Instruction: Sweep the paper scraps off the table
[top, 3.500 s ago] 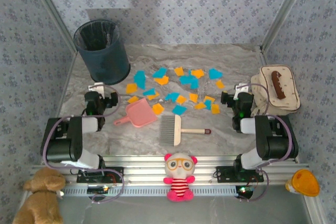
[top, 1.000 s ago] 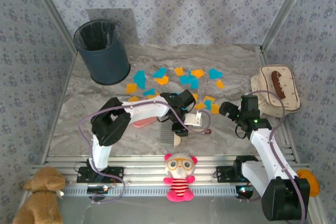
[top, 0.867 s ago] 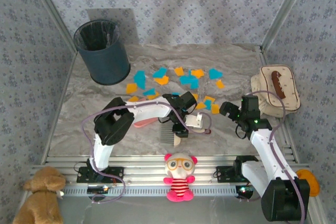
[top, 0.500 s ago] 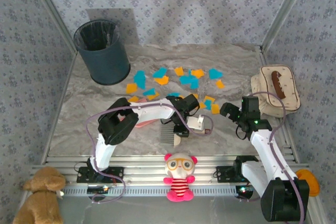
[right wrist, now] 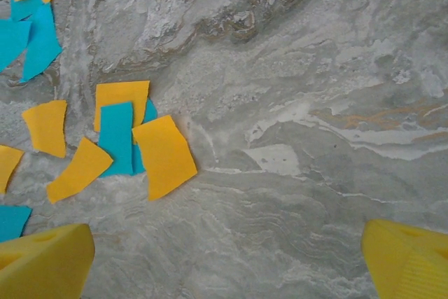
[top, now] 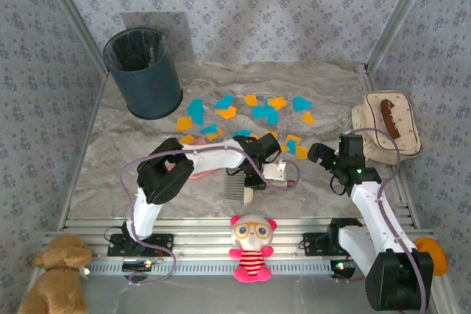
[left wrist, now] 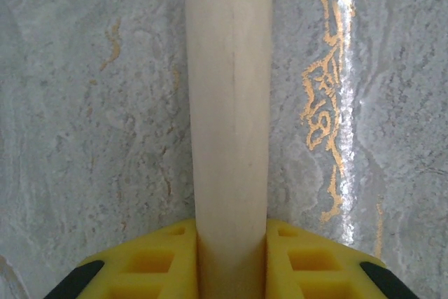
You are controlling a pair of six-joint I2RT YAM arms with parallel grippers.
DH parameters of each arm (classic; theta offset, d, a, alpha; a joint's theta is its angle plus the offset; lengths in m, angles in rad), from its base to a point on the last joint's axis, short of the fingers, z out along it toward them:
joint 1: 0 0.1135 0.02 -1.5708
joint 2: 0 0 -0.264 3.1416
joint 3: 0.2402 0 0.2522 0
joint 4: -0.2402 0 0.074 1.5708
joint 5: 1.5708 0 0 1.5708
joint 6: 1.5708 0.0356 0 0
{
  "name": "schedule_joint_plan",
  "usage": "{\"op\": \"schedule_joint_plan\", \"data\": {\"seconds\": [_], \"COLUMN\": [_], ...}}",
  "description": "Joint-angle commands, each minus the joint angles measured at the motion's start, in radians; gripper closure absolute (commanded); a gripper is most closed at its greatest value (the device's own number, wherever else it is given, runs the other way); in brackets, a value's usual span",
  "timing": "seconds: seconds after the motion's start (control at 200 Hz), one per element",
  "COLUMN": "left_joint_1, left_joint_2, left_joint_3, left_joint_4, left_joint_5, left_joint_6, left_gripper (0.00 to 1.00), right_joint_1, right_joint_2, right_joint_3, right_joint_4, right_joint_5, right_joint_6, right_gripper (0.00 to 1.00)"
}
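Observation:
Orange and cyan paper scraps point(top: 227, 112) lie spread across the middle of the marble table point(top: 118, 154). My left arm reaches right across the near table, and my left gripper point(top: 268, 173) is shut on the pale wooden handle point(left wrist: 229, 96) of a hand brush whose bristle head point(top: 237, 185) lies flat. The yellow fingers point(left wrist: 150, 264) press both sides of the handle at my left gripper point(left wrist: 231, 250). My right gripper point(top: 319, 154) hovers open over bare table, right of the nearest paper scraps point(right wrist: 164, 155); my right gripper point(right wrist: 227, 271) holds nothing.
A pink dustpan point(top: 197, 175) lies mostly hidden under my left arm. A dark bin point(top: 142, 71) stands at the back left, a cream pouch point(top: 385, 129) at the right edge. A plush toy point(top: 252, 244) sits on the front rail.
My left gripper's fingers have closed onto the brush handle, and the left elbow has swung slightly right. The right arm has moved; the scraps have not moved.

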Motion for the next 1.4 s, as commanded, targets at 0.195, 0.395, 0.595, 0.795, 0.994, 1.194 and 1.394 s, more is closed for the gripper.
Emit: {"op": "schedule_joint_plan", "data": {"seconds": [0.195,0.395,0.595,0.795,0.994,1.194,1.394], "left_joint_1": [0.012,0.033,0.047,0.053,0.058,0.064,0.064], "left_joint_2": [-0.131,-0.233,-0.301,-0.314,-0.32,-0.349,-0.367], "left_joint_3": [-0.08,-0.165,-0.231,-0.236,-0.23,-0.256,-0.272], "left_joint_4": [0.153,0.297,0.425,0.478,0.509,0.574,0.61], "left_joint_5": [0.013,0.014,-0.025,-0.039,-0.071,-0.098,-0.108], "left_joint_6": [-0.141,-0.208,-0.28,-0.349,-0.415,-0.477,-0.51], "left_gripper": [0.82,0.82,0.83,0.83,0.82,0.82,0.82], "right_joint_1": [0.0,0.012,0.016,0.04,0.079,0.119,0.157], "right_joint_2": [-0.005,0.02,0.061,0.096,0.132,0.174,0.221], "right_joint_3": [0.036,0.055,0.048,0.021,0.028,0.036,0.05], "right_joint_4": [0.053,0.115,0.23,0.402,0.448,0.5,0.534], "right_joint_5": [-0.159,-0.305,-0.466,-0.611,-0.628,-0.635,-0.658], "right_joint_6": [-0.003,-0.006,0.038,0.101,0.117,0.135,0.137], "right_gripper": [0.0,0.02,0.12,0.23,0.33,0.42,0.42]}}
